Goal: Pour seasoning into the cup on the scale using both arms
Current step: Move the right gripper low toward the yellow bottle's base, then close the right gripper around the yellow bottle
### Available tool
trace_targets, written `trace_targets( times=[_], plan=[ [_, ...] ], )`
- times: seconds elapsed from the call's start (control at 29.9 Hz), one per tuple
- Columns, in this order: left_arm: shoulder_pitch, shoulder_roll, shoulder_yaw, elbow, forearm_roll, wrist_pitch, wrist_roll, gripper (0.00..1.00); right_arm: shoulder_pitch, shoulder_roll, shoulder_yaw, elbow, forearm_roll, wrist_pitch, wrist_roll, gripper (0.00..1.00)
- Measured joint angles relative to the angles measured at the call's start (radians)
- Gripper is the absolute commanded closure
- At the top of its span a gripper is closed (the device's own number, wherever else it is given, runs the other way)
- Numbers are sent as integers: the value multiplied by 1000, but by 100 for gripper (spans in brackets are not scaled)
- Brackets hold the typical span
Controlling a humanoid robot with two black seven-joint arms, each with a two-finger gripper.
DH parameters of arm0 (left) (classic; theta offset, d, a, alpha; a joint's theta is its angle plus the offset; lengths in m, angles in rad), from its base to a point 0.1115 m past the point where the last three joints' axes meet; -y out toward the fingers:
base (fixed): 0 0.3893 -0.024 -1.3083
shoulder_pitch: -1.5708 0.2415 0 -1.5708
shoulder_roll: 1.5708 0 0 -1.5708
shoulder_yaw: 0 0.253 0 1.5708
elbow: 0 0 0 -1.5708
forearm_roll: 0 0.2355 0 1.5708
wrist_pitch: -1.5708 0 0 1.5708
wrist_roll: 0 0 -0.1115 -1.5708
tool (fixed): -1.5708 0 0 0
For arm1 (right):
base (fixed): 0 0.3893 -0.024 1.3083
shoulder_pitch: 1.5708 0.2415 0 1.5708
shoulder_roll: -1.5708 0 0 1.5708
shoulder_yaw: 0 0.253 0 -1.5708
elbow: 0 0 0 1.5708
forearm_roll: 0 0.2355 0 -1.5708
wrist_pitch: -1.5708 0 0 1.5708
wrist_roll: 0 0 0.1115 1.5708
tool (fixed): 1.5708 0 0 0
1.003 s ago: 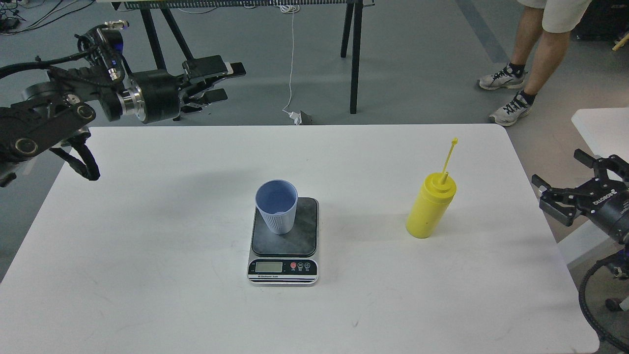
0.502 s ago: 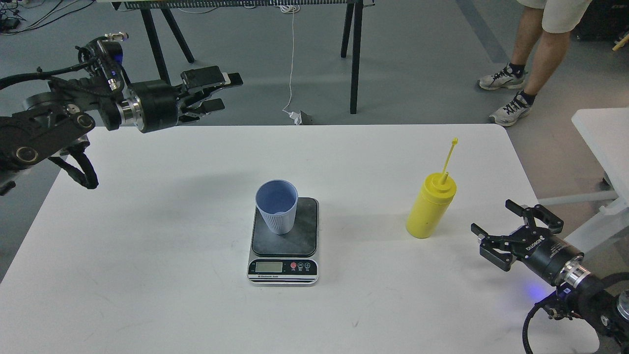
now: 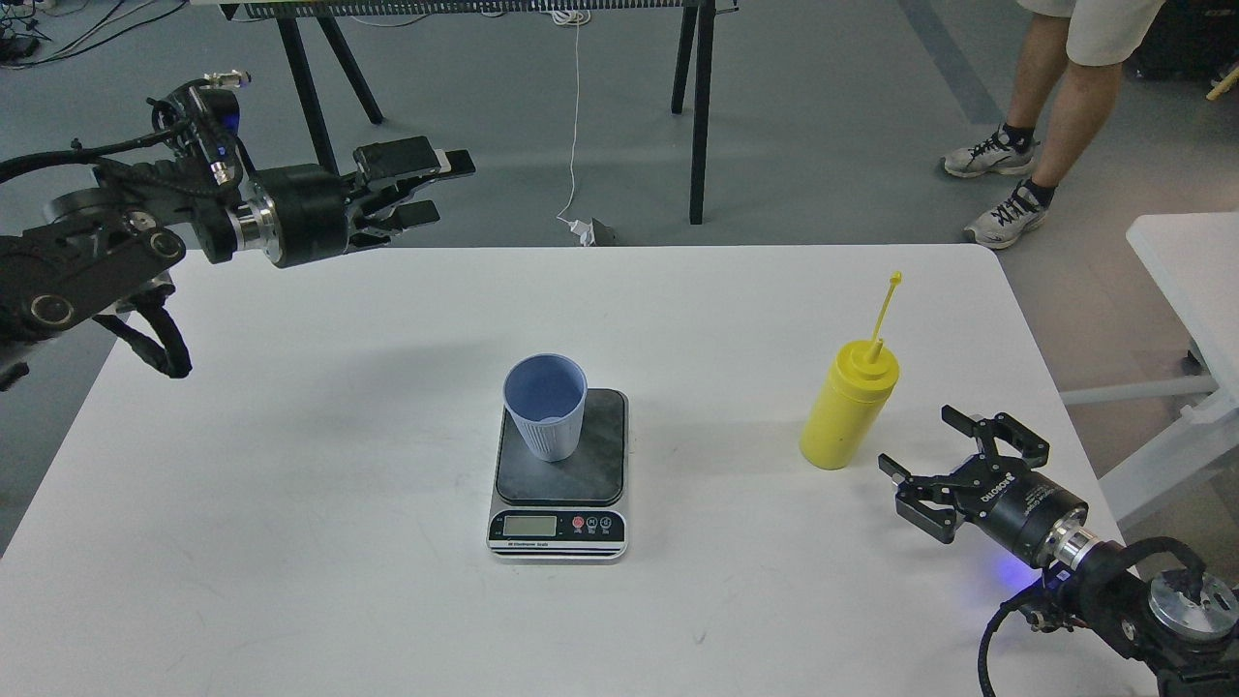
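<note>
The yellow seasoning bottle (image 3: 849,407) stands upright on the white table (image 3: 290,465), right of centre, its cap strap sticking up. The light-blue cup (image 3: 546,406) stands upright on the dark plate of the scale (image 3: 559,474) at the table's middle. My right gripper (image 3: 915,440) is open and empty, low over the table just right of the bottle and a little nearer to me, apart from it. My left gripper (image 3: 447,184) is open and empty, high over the table's far left edge, far from the cup.
A person's legs (image 3: 1055,116) stand on the floor beyond the table's far right corner. Black table legs (image 3: 699,106) and a white cable (image 3: 575,126) are behind the table. Another white table (image 3: 1186,261) is at the right.
My right gripper has come in from beyond the table's right edge, moving left over the table to beside the bottle. My left gripper shifted slightly. Bottle, cup and scale have not moved.
</note>
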Motion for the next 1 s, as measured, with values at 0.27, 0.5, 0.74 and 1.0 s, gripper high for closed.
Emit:
trace_targets(
  times=[0.27, 0.5, 0.74, 1.0],
  plan=[
    [2, 3, 0, 0, 0, 0, 0, 1, 55, 55, -9, -70, -41, 0, 0, 1],
    [5, 7, 0, 0, 0, 0, 0, 1, 99, 100, -51, -123, -50, 0, 0, 1],
    [15, 33, -1, 0, -1, 0, 0, 1, 131, 125, -70, -155, -50, 0, 0, 1],
    [17, 36, -2, 0, -2, 0, 0, 1, 157, 147, -73, -192, -50, 0, 0, 4]
  ],
)
